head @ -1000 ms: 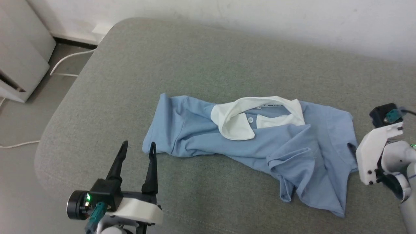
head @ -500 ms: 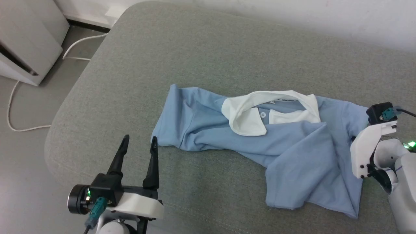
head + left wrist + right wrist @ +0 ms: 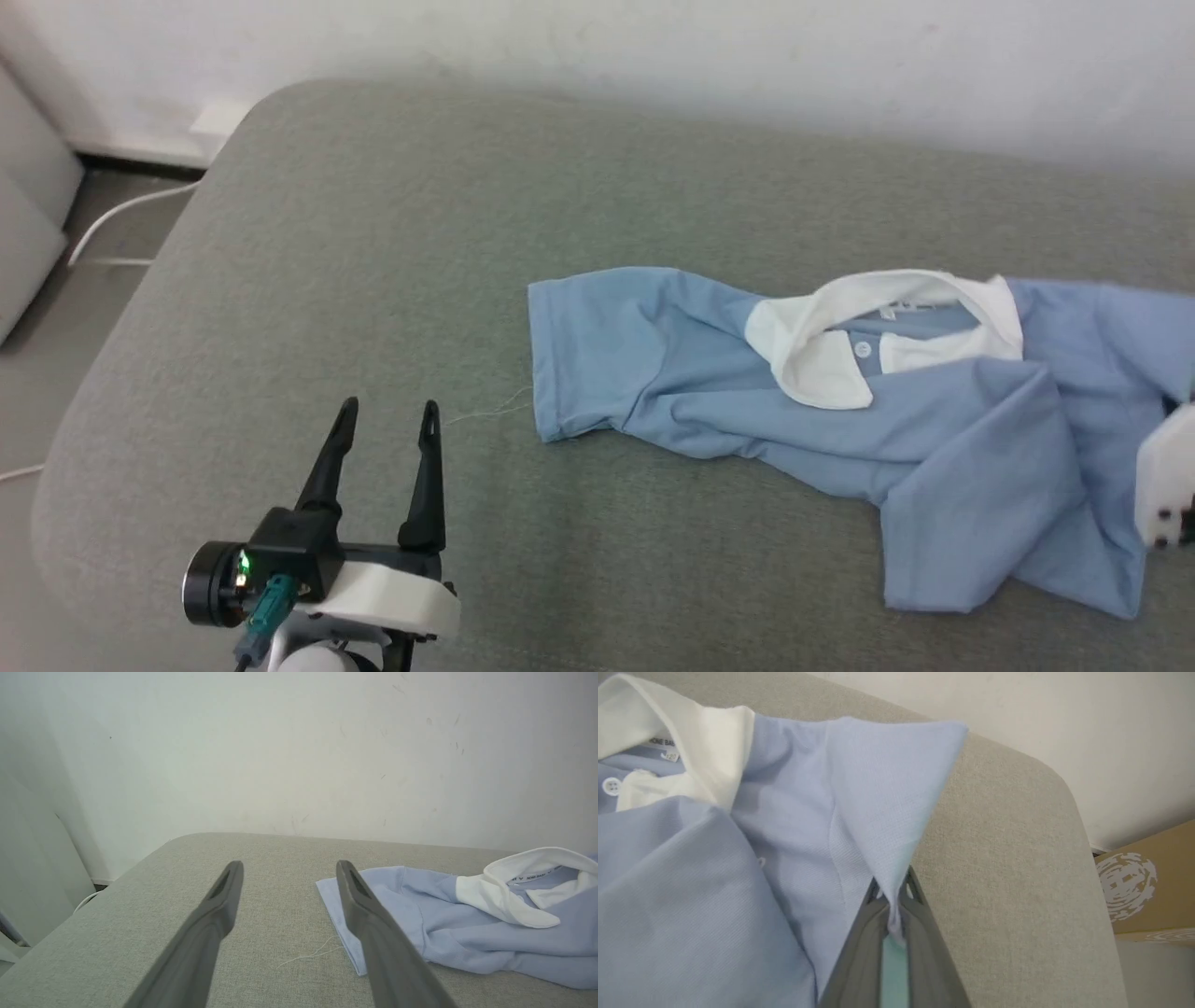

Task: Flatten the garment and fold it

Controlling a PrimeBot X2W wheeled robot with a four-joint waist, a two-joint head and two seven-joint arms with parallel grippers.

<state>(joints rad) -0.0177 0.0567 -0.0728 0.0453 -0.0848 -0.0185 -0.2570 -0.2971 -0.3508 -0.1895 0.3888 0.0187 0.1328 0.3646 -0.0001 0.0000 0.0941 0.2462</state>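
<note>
The garment, a light blue polo shirt with a white collar, lies rumpled on the grey cushion, toward the right. My left gripper stands open at the lower left, a short way left of the garment's left sleeve hem and not touching it. In the left wrist view the left gripper has nothing between its fingers, and the garment lies to its right. In the right wrist view my right gripper is shut on a corner of the garment, lifted into a peak. Its white housing shows at the right edge.
A white wall runs behind the cushion. Off the cushion's left edge there is floor with a white cable and a grey cabinet. A cardboard box stands past the cushion's right end.
My right gripper has shut on the garment's right corner and drawn it rightward. The left hem now lies farther from my left gripper. The head camera has also shifted.
</note>
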